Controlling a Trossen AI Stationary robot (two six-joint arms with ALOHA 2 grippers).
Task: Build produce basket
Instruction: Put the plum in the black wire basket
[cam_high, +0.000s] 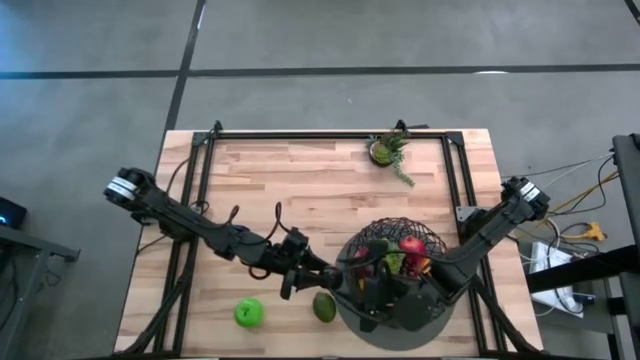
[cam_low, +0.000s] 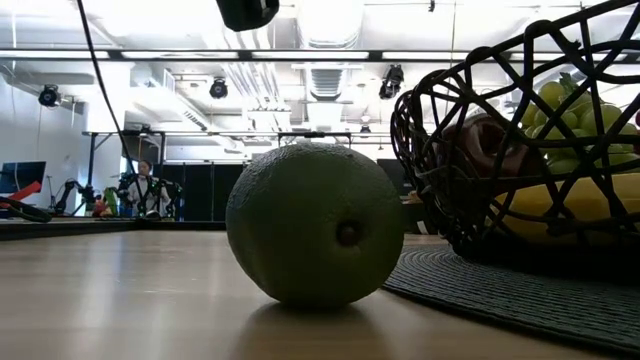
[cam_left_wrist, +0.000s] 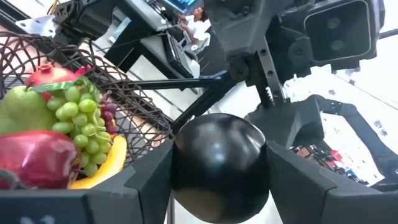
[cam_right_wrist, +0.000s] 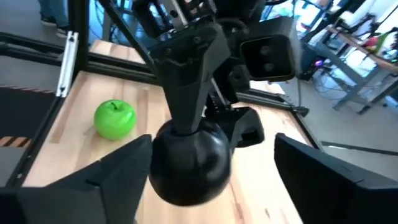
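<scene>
A dark, nearly black plum (cam_left_wrist: 217, 158) sits between the fingers of my left gripper (cam_left_wrist: 217, 186), just left of the basket (cam_high: 395, 250) and above the table. My right gripper (cam_right_wrist: 208, 180) is open; its two fingers stand on either side of the same plum (cam_right_wrist: 189, 163), and I cannot tell whether they touch it. The woven wire basket (cam_left_wrist: 134, 93) holds green grapes, a banana, red apples and a pear, and rests on a grey disc (cam_high: 400, 325). A green apple (cam_high: 248, 313) and an avocado (cam_high: 324, 305) lie on the wood. My left gripper pinches the plum between its two fingers (cam_left_wrist: 149, 180), one on each side of its round body (cam_left_wrist: 186, 168). In the right wrist view the fingers come down on it from above, slanting in from the table's left. The plum is lifted clear of the table.
A small potted plant (cam_high: 388, 150) stands near the far edge. In the low view the avocado (cam_low: 315, 222) lies close to the disc's rim (cam_low: 480, 285). Bare wood stretches over the table's left and far parts. Both grippers crowd the basket's left edge.
</scene>
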